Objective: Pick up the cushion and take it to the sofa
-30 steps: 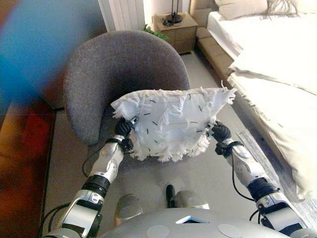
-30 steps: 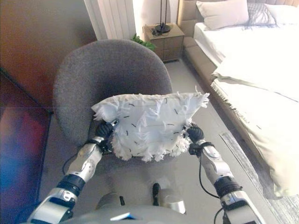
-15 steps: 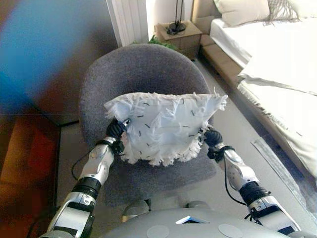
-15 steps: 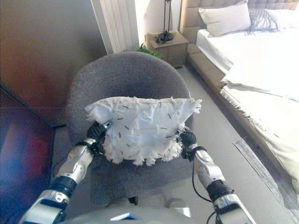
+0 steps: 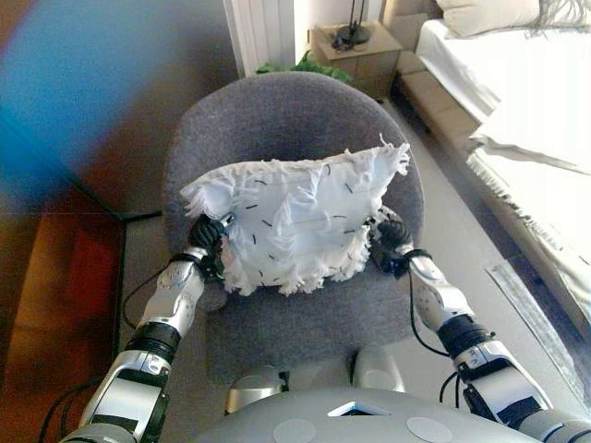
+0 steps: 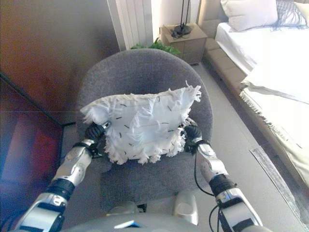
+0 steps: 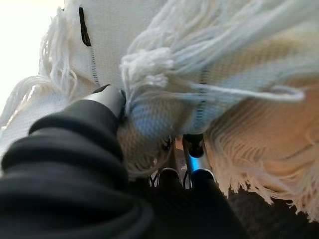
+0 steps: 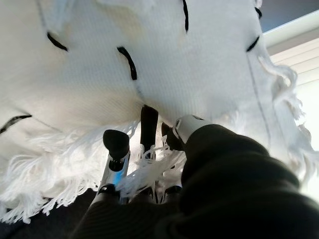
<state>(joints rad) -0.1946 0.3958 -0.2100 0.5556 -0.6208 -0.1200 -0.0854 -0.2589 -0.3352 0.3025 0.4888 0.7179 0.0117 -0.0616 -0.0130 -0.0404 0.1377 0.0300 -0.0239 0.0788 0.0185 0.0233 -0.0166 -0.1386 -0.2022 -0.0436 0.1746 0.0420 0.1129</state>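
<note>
A white fringed cushion [image 5: 295,221] with short black marks is held up between both hands, above the seat of a round grey armchair [image 5: 277,120]. My left hand [image 5: 207,238] grips its left edge, with fingers curled into the fabric in the left wrist view [image 7: 124,114]. My right hand [image 5: 391,238] grips the right edge, its dark fingertips [image 8: 148,122] buried in the fringe. The cushion [image 6: 140,123] tilts, its right corner higher. The chair's back rises behind it.
A bed with white bedding [image 5: 545,101] lies to the right. A wooden nightstand [image 5: 355,55] with a lamp base and a green plant [image 5: 305,66] stand behind the chair. A dark wall [image 6: 53,48] runs on the left. A rug edge [image 5: 540,314] shows at lower right.
The whole view has shifted: the chair now sits centred and closer below me, and the bed has slid off to the right. Both hands keep their hold on the cushion.
</note>
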